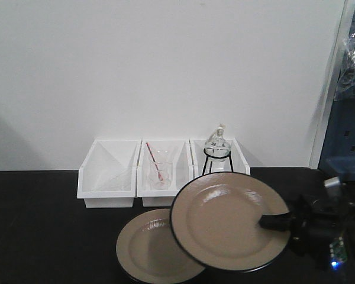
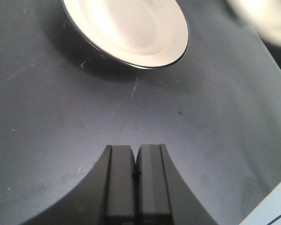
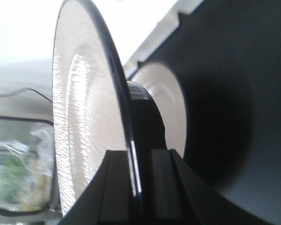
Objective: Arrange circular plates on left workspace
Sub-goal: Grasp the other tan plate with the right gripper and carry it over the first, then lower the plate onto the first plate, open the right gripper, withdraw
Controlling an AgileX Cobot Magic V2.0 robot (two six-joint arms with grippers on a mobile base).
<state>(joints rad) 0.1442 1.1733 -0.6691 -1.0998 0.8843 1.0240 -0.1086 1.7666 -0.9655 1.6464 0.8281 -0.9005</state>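
Two circular plates show, beige faces with dark rims. One plate hangs tilted above the bench, its right rim clamped in my right gripper; the right wrist view shows that plate edge-on with the gripper shut on its rim. The other plate lies flat on the black bench top, partly under the held one, and appears again as the plate behind. My left gripper is shut and empty, low over bare bench, with the lying plate ahead of it.
Three white bins stand in a row against the white wall. The middle bin holds a glass beaker with a red stick; the right bin holds a glass flask on a black stand. A blue cabinet stands at far right.
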